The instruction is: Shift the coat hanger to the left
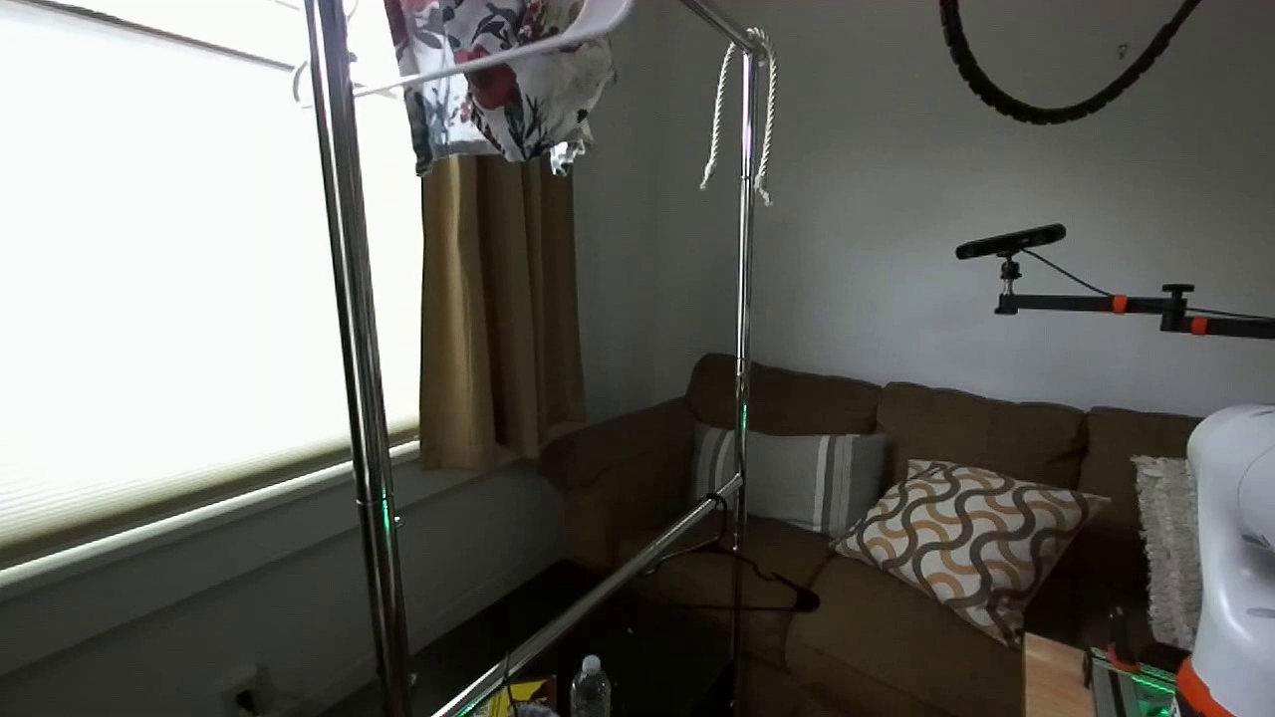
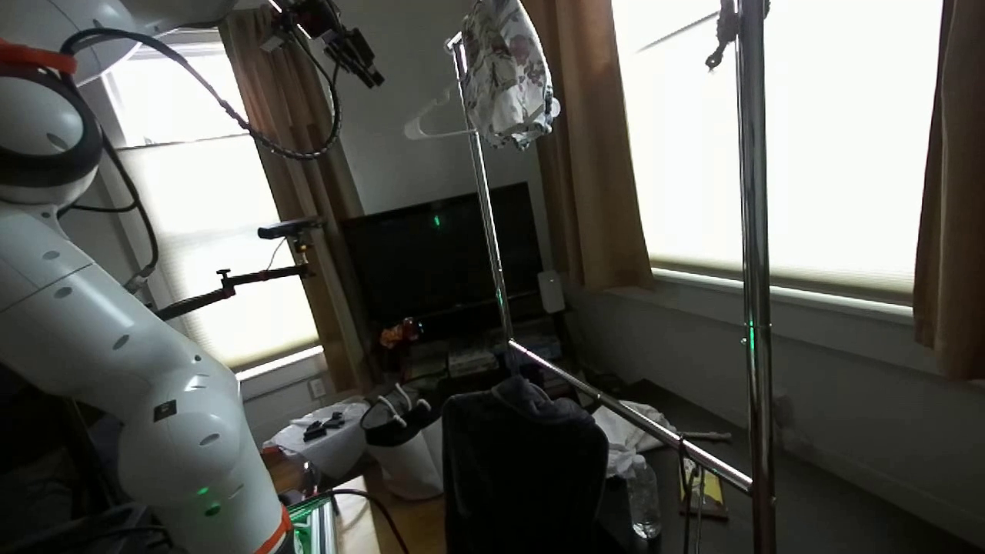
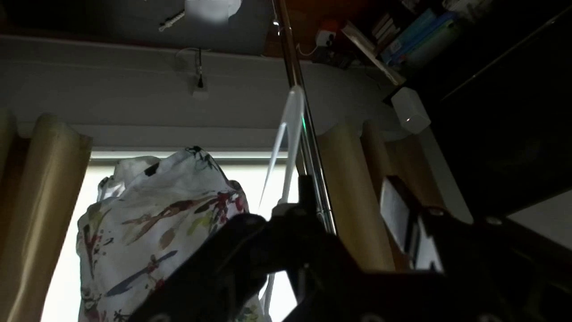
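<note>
1. White plastic coat hanger (image 3: 294, 114): it is high on the chrome garment rack (image 1: 352, 299), just beside the floral-print garment (image 3: 170, 232). In an exterior view its lower bar (image 1: 478, 64) passes in front of that cloth.
2. Its long axis lies crosswise to the rack. In an exterior view a rounded corner (image 2: 415, 132) points toward the robot arm (image 2: 177, 415); in the wrist view, which stands upside down, a rounded corner points to the top of the picture, and two thin limbs run back from it. The hook cannot be made out.
3. Seen from the wrist, the hanger is to the left of the space between the fingers (image 3: 307, 190), partly hidden behind one of them. Touching or apart cannot be told there. In an exterior view that shows the fingertips (image 2: 375, 78), the hanger appears lower and to the right, with grey wall (image 2: 400, 165) between.
4. The fingers are spread; the tan curtain (image 3: 351, 201) shows through the space between them.
5. Counted: one white coat hanger; one floral-print garment; one garment rack with two uprights; one dark hanger (image 1: 805, 599) hooked near the end of the lower rail (image 1: 598, 595); one clear plastic bottle (image 1: 591, 689); one television (image 2: 415, 261); one robot arm; one sofa (image 1: 981, 428); one striped pillow (image 1: 787, 478); one wave-patterned pillow (image 1: 971, 533).
</note>
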Motion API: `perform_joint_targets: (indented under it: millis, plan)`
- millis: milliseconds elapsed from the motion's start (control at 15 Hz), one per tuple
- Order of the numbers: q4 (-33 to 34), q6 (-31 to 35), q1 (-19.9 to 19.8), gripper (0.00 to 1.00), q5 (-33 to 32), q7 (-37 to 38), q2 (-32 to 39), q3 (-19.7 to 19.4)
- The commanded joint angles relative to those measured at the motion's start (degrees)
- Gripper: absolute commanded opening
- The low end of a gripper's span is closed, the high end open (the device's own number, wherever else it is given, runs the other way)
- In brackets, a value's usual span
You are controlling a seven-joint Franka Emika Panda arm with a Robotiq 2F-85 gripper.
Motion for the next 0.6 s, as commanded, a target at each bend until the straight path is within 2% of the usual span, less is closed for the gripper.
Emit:
perform_joint_targets:
  millis: [0,67,200,467,533]
  plan:
    - [1.71,-4.40,-2.99,0.77,-4.19,2.94,0.36,0.99]
    - [1.19,-4.71,-3.95,0.84,-6.48,2.83,0.43,1.10]
    - [0.21,-5.55,-3.95,0.98,-6.73,1.36,1.59,-0.17]
    - [-3.96,-12.78,-3.63,1.00,-4.62,-0.16,3.68,-3.14]
    - [-1.22,-10.17,-3.32,1.00,-6.00,1.02,4.24,-1.93]
